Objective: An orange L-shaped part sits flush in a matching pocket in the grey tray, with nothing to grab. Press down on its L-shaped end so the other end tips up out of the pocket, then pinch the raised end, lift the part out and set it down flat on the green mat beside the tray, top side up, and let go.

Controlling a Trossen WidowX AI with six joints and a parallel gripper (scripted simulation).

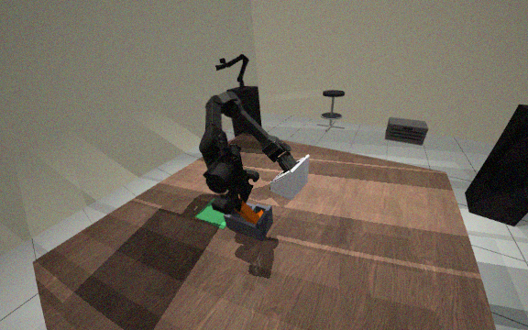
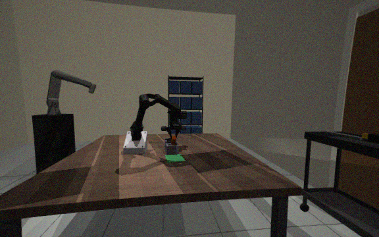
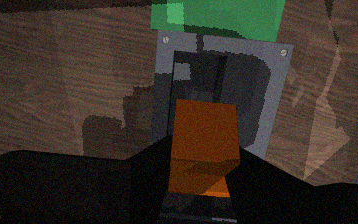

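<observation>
The orange L-shaped part [image 1: 249,212] [image 2: 173,137] [image 3: 204,140] is tipped up out of the pocket of the grey tray [image 1: 255,226] [image 2: 171,150] [image 3: 276,100]. My gripper [image 1: 241,203] [image 3: 198,146] is shut on the raised end of the part, right above the tray. In the wrist view the dark fingers flank the orange end on both sides, and the far part of the pocket shows empty and dark. The green mat [image 1: 211,215] [image 2: 175,158] [image 3: 230,17] lies flat on the table, touching the tray's far side in the wrist view.
The arm's white base block [image 1: 291,181] [image 2: 135,144] stands on the wooden table [image 1: 360,257] [image 2: 110,184] behind the tray. Off the table are a black cabinet [image 1: 516,165], a second arm on a pedestal [image 2: 54,131], blue shelves [image 2: 185,99] and a cart [image 2: 351,148].
</observation>
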